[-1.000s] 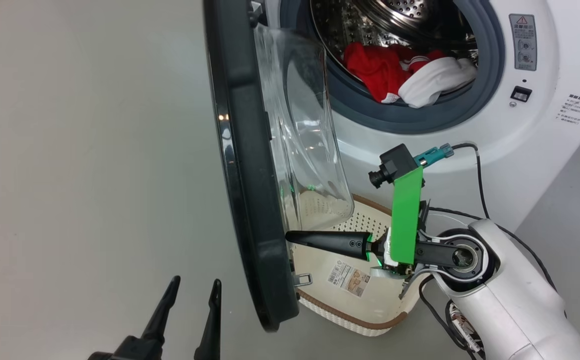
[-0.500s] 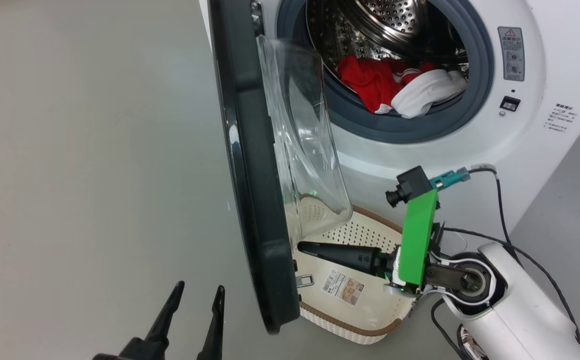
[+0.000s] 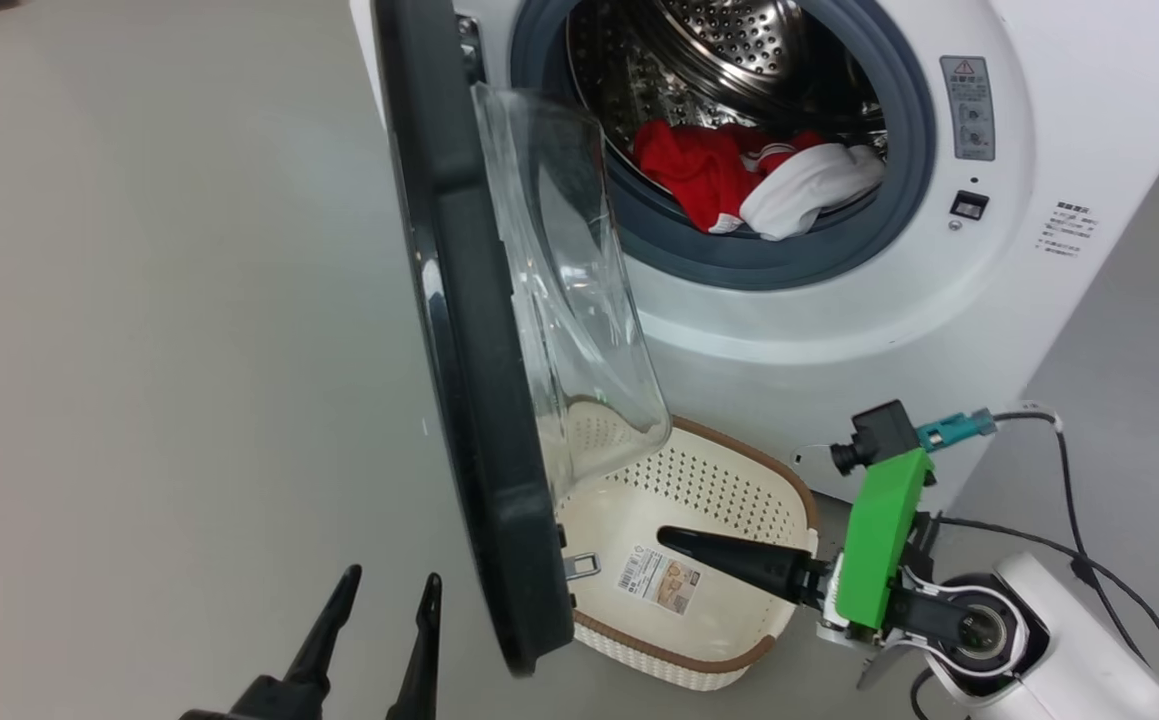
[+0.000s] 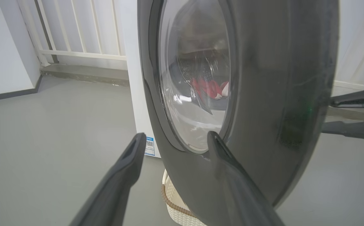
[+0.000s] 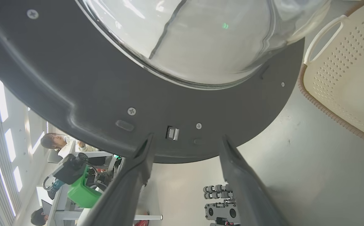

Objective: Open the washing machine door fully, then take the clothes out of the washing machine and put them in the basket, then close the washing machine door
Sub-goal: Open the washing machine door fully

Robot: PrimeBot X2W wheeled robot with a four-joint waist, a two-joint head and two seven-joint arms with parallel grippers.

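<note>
The washing machine stands with its washing machine door swung out edge-on, its glass bowl bulging to the right. Red and white clothes lie in the steel drum and show through the glass. The cream basket lies on the floor below the door. My right gripper is open over the basket, a little clear of the door's inner rim, with its fingertips either side of the latch. My left gripper is open and empty, on the door's outer side.
Grey floor lies left of the door. The right arm's cable trails beside the washer. White railings stand behind the machine. People at a desk and another wheeled device show under the door's edge.
My right gripper has opened and drawn back from the door's inner rim, to the right over the basket. The head camera has shifted. The left gripper has not moved.
</note>
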